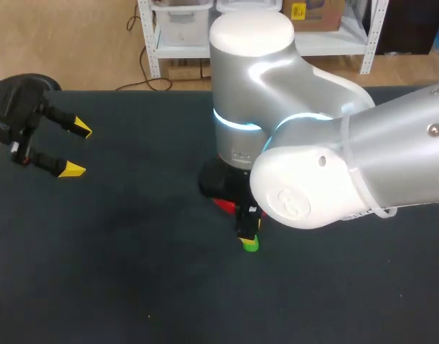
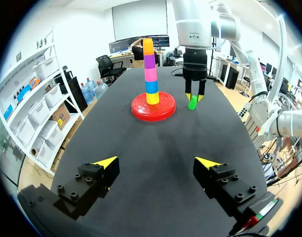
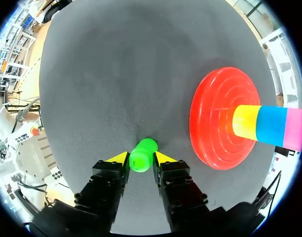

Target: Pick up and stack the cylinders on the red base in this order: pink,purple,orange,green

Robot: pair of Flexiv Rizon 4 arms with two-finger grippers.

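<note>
The right hand (image 3: 141, 159) has its two yellow-tipped fingers drawn in against either side of the green cylinder (image 3: 142, 154), gripping it. It is a short, glossy, bright green piece with a rounded end, held low over the dark worktop (image 3: 116, 74); I cannot tell whether it touches the surface. Just beside it lies the red base (image 3: 215, 118), a round disc with ringed ridges. On the base stands an upright stack: yellow cylinder (image 2: 152, 98) at the bottom, then blue cylinder (image 2: 151, 87), pink cylinder (image 2: 150, 74), purple cylinder (image 2: 149, 61) and orange cylinder (image 2: 148, 47) on top. That makes six cylinders, one of each colour, five stacked and one in the grip, and one base. Well apart from all this, the left hand (image 2: 156, 162) hangs over bare worktop with its fingers spread wide, holding nothing.
</note>
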